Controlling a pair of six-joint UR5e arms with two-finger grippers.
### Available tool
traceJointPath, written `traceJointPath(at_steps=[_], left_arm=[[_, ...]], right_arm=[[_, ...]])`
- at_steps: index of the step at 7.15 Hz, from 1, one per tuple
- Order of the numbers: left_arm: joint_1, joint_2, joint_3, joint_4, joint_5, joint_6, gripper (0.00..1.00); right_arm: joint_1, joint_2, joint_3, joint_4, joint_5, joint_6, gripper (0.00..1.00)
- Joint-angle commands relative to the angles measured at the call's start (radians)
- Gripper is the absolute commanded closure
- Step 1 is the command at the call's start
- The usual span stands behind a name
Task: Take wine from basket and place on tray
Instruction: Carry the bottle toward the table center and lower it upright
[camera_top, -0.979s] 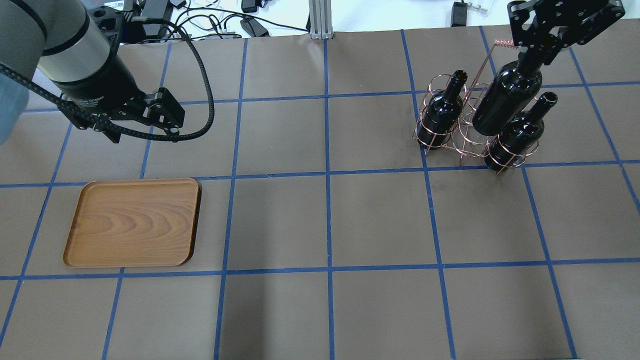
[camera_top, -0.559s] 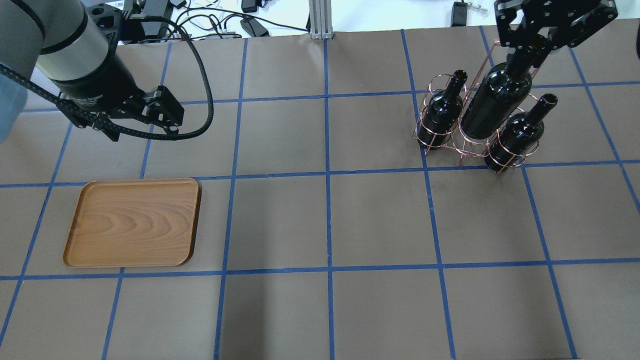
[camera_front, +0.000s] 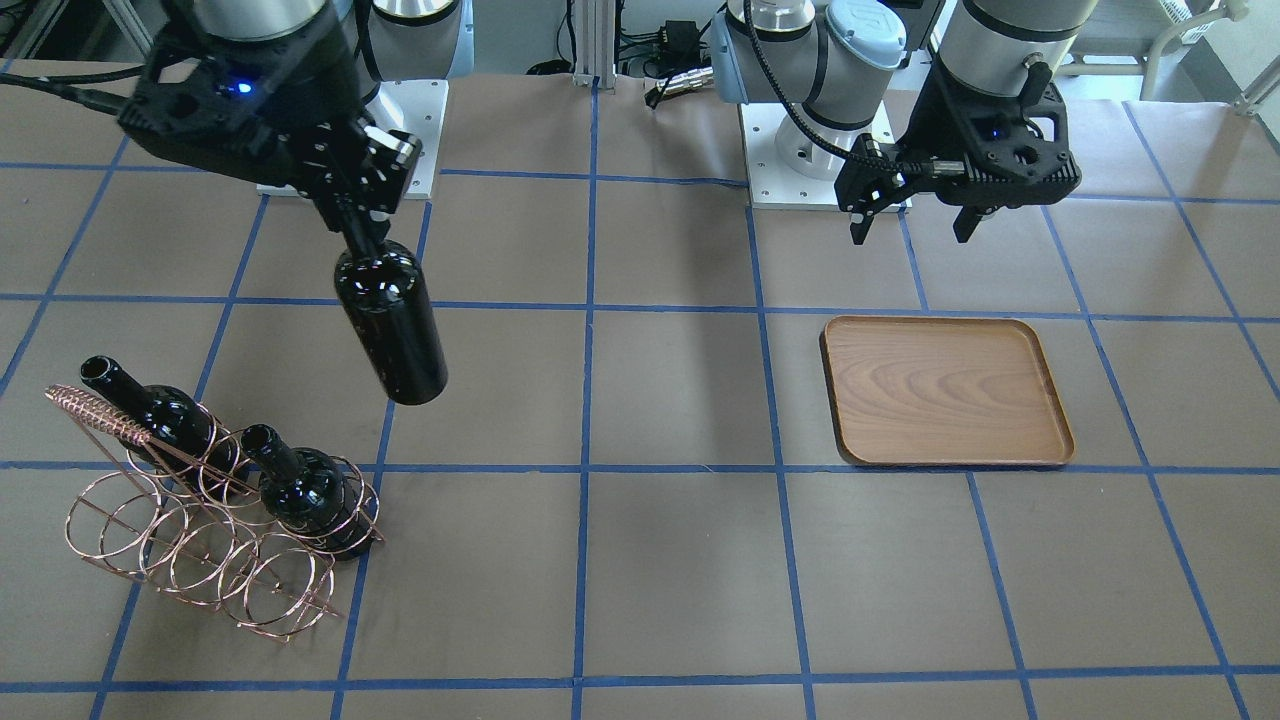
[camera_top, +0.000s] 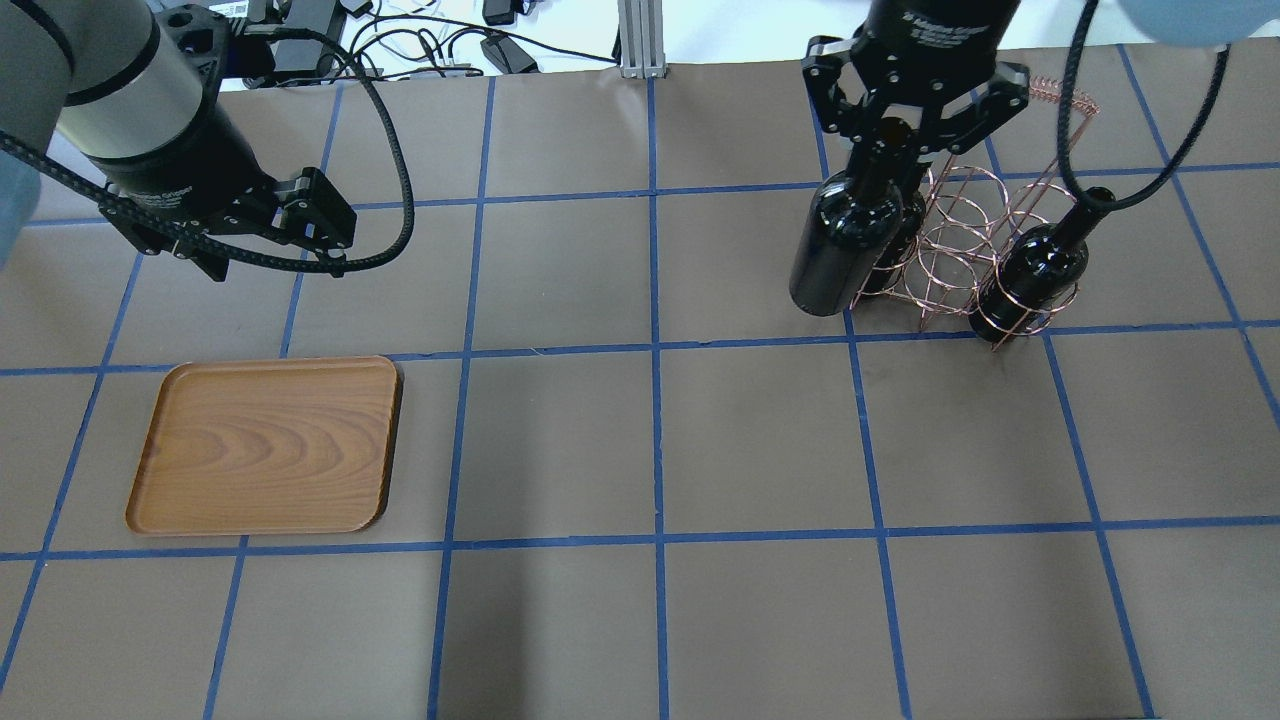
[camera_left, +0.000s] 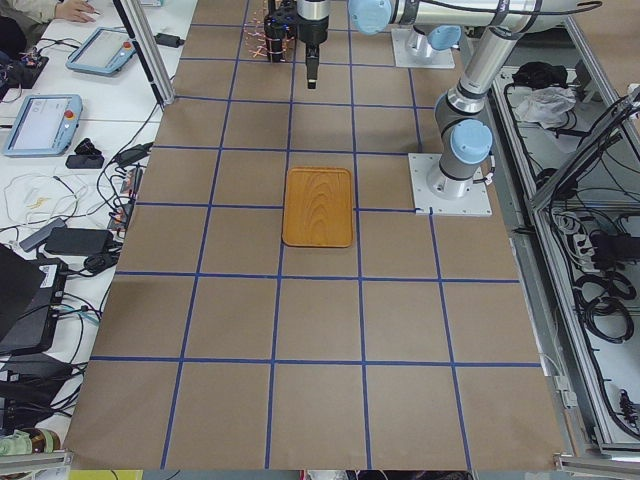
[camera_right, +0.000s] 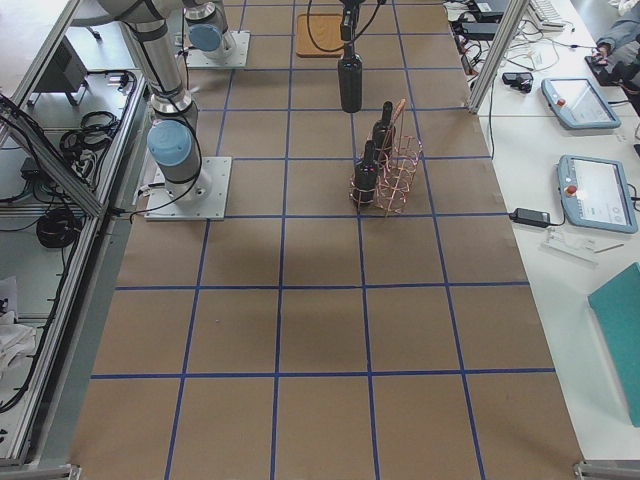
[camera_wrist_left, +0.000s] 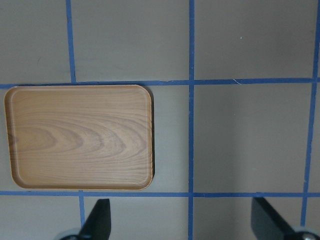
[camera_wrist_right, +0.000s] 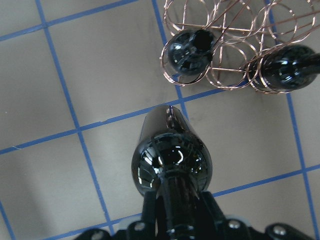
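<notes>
My right gripper (camera_top: 905, 125) is shut on the neck of a near-black wine bottle (camera_top: 835, 250) and holds it in the air, clear of the copper wire basket (camera_top: 960, 240) and on its left side. In the front view the held bottle (camera_front: 392, 325) hangs tilted below the right gripper (camera_front: 350, 215). Two more bottles (camera_front: 165, 415) (camera_front: 305, 490) stand in the basket (camera_front: 190, 530). The wooden tray (camera_top: 265, 445) lies empty at the left. My left gripper (camera_top: 275, 268) is open and empty, hovering behind the tray (camera_wrist_left: 80, 137).
The table is covered in brown paper with a blue tape grid (camera_top: 655, 350). Cables and a metal post (camera_top: 635, 40) lie along the far edge. The two arm bases (camera_front: 800, 170) stand on the robot's side.
My right gripper has carried the bottle left, from over the basket's middle to beyond its left side. The left arm has barely shifted.
</notes>
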Motion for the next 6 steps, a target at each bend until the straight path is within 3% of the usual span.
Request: traceJointPath(at_steps=[1, 3, 6], left_arm=[[0.057, 0.000, 0.008, 0.002, -0.002, 0.001, 0.00], [0.099, 0.000, 0.011, 0.002, 0.000, 0.001, 0.00], [0.146, 0.000, 0.011, 0.002, 0.001, 0.001, 0.00]], right_arm=[[0.128, 0.055, 0.001, -0.026, 0.006, 0.157, 0.92], [0.192, 0.106, 0.006, -0.072, 0.013, 0.243, 0.92], [0.272, 0.135, 0.086, -0.178, 0.035, 0.360, 0.92]])
